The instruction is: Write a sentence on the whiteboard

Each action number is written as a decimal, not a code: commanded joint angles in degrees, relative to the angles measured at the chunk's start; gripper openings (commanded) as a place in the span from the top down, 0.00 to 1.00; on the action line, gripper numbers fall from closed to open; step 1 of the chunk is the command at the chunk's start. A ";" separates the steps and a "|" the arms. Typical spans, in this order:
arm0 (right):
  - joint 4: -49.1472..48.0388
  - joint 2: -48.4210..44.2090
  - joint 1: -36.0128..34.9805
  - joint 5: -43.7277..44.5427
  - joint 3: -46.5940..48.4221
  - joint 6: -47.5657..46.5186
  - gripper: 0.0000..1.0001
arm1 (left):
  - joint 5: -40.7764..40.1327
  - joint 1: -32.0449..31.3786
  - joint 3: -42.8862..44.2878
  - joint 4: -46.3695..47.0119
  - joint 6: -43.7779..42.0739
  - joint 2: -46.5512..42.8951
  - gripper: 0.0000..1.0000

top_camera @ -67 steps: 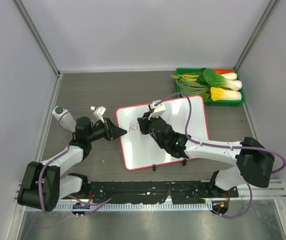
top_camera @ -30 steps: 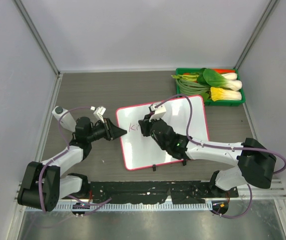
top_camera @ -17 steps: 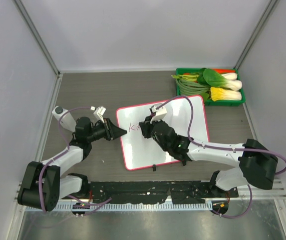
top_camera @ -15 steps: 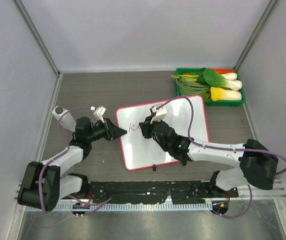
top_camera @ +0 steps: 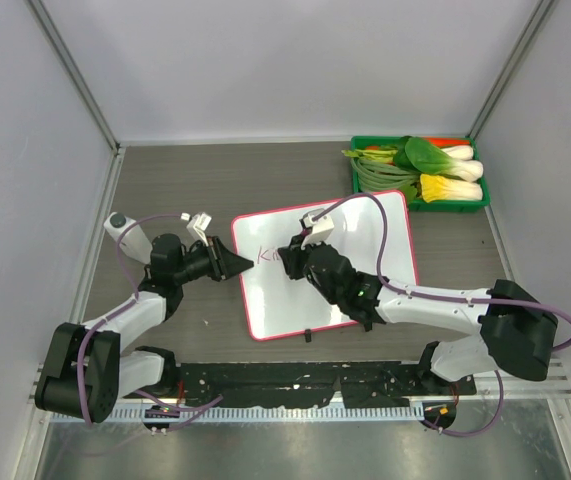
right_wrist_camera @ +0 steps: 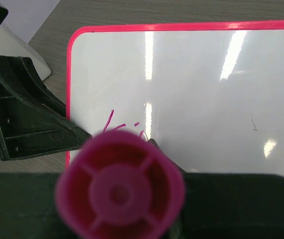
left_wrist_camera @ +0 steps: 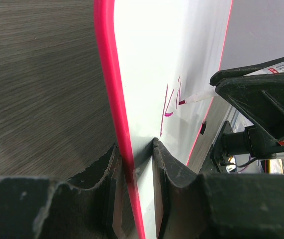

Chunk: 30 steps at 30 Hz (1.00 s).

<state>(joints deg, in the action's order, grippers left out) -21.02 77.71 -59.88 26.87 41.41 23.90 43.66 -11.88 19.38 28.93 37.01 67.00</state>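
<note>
The whiteboard (top_camera: 365, 235) lies tilted on the table, white with a pink frame (left_wrist_camera: 107, 74). My left gripper (top_camera: 248, 262) is shut on its left edge, one finger on each side of the frame (left_wrist_camera: 134, 145). My right gripper (top_camera: 290, 255) is shut on a pink marker (right_wrist_camera: 119, 191), whose end cap fills the right wrist view. The marker tip (left_wrist_camera: 182, 102) touches the board just right of the sentence (left_wrist_camera: 169, 102). Only the first pink strokes, "Ki" and the start of an "n", show (right_wrist_camera: 114, 122), near the left edge (top_camera: 268, 254).
A green tray (top_camera: 445, 206) of vegetables (top_camera: 435, 165) stands at the back right, just beyond the board's far corner. Grey walls close in the table on three sides. Two black clips (top_camera: 307, 335) sit on the board's near edge.
My right gripper has shifted slightly over the board with the marker, its tip staying by the pink strokes. The left gripper and the board have not moved.
</note>
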 commanded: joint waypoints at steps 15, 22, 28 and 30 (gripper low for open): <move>-0.34 1.30 0.20 5.12 3.33 -0.70 0.98 | 0.73 -1.13 -0.83 -0.36 -3.44 0.50 1.00; -0.52 2.18 0.20 5.47 4.29 -0.87 0.98 | 0.73 -1.22 -0.83 -0.63 -3.53 0.23 1.00; 0.62 1.66 0.46 7.14 4.21 -0.70 0.98 | 0.64 -1.22 -0.83 -0.80 -3.70 0.06 1.00; 0.98 1.48 0.55 7.49 4.03 -0.70 0.99 | 0.64 -1.13 -0.83 -0.80 -3.70 -0.03 1.00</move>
<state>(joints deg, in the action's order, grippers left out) -20.99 79.44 -59.88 30.50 43.94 23.86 43.66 -11.88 19.38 28.93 36.99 67.00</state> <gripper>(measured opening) 0.204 0.279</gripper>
